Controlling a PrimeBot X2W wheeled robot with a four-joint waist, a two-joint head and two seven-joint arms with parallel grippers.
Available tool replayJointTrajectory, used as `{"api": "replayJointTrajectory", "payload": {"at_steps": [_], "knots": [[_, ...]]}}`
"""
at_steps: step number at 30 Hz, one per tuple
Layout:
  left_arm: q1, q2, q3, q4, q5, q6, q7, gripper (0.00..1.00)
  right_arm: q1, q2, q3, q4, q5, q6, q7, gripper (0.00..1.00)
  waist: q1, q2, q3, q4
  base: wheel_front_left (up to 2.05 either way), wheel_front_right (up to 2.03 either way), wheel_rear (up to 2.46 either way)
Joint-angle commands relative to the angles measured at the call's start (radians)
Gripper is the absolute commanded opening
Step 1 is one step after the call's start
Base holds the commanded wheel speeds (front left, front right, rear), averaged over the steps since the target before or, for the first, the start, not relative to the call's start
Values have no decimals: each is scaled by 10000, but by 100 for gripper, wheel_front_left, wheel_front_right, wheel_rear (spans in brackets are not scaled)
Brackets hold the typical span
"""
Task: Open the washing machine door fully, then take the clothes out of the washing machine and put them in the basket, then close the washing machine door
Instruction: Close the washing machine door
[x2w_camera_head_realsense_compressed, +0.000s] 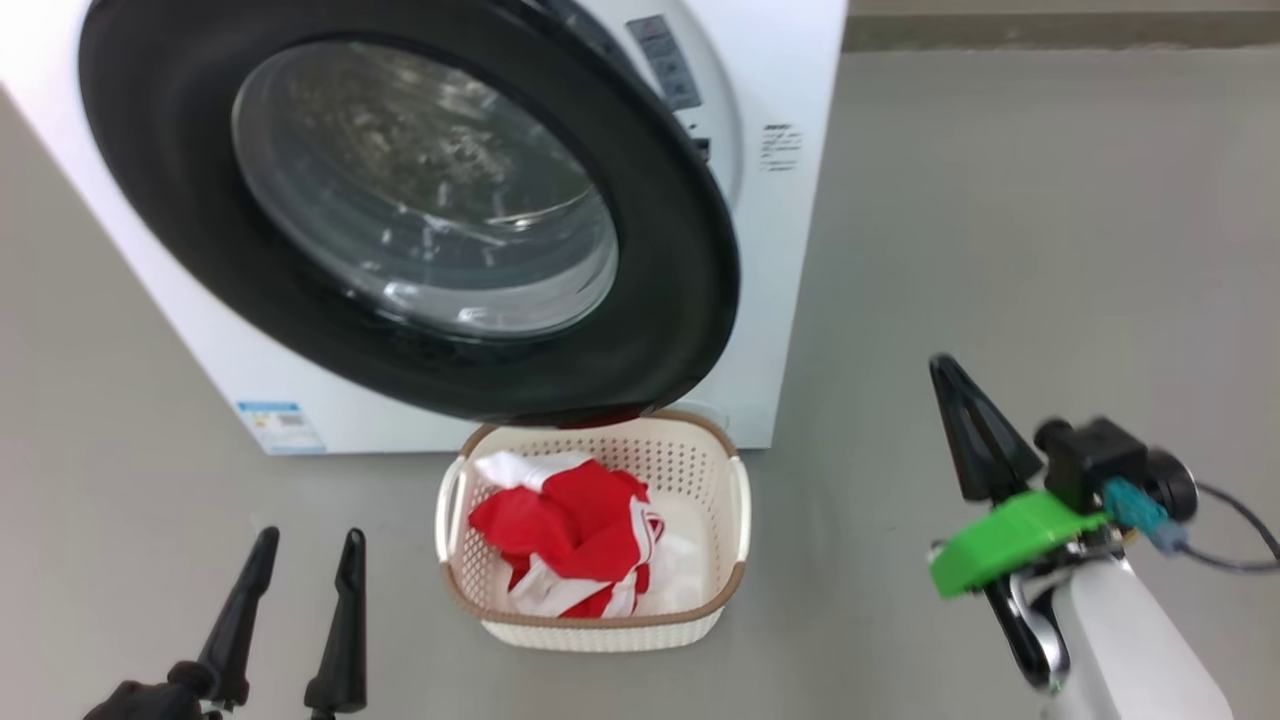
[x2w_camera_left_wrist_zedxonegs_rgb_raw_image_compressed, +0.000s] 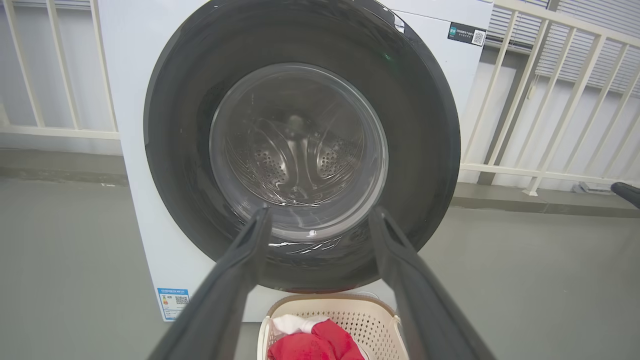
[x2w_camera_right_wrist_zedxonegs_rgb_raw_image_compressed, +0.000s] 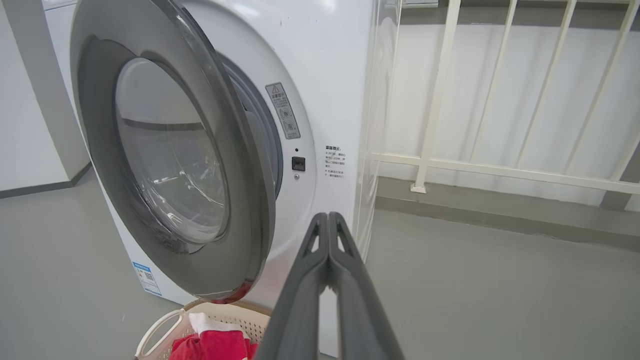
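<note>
Both hang short of the machine: left gripper (x2w_camera_head_realsense_compressed: 310, 537) spread, right gripper (x2w_camera_head_realsense_compressed: 942, 368) pressed together, empty; ajar washing machine door (x2w_camera_head_realsense_compressed: 150, 200) overhangs basket (x2w_camera_head_realsense_compressed: 600, 630).

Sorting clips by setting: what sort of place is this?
Probably a laundry corner, perhaps a balcony: a white washing machine on a bare grey floor, a basket of red clothes before it, a white railing behind.

Head camera looks down; low wrist cameras face forward; all share the door (x2w_camera_head_realsense_compressed: 420, 190) and basket (x2w_camera_head_realsense_compressed: 600, 632).
</note>
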Motion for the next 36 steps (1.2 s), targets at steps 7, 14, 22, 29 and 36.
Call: {"api": "replayJointTrajectory", "payload": {"at_steps": [7,14,22,29,36], "knots": [[-781,-34,304,-398,113,-186,-118,100,-1765,-14,964,570,-204,46,-65,0,0,0,947,914,0,0,0],[-1238,-255,183,-340,334,-344,-118,100,-3263,-14,1774,1245,-499,46,-65,0,0,0,1702,1569,0,0,0],[-1676,-544,204,-196,449,-524,-118,100,-4649,-14,1984,1833,-636,46,-65,0,0,0,2401,2143,0,0,0],[-1963,-736,241,-108,495,-666,-118,100,-5297,-183,1556,2032,-757,46,-65,0,0,0,2744,2431,0,0,0],[-2206,-891,216,-110,432,-759,-118,100,-6176,-533,1143,2255,-781,46,-65,0,0,0,3161,2638,0,0,0]]}}
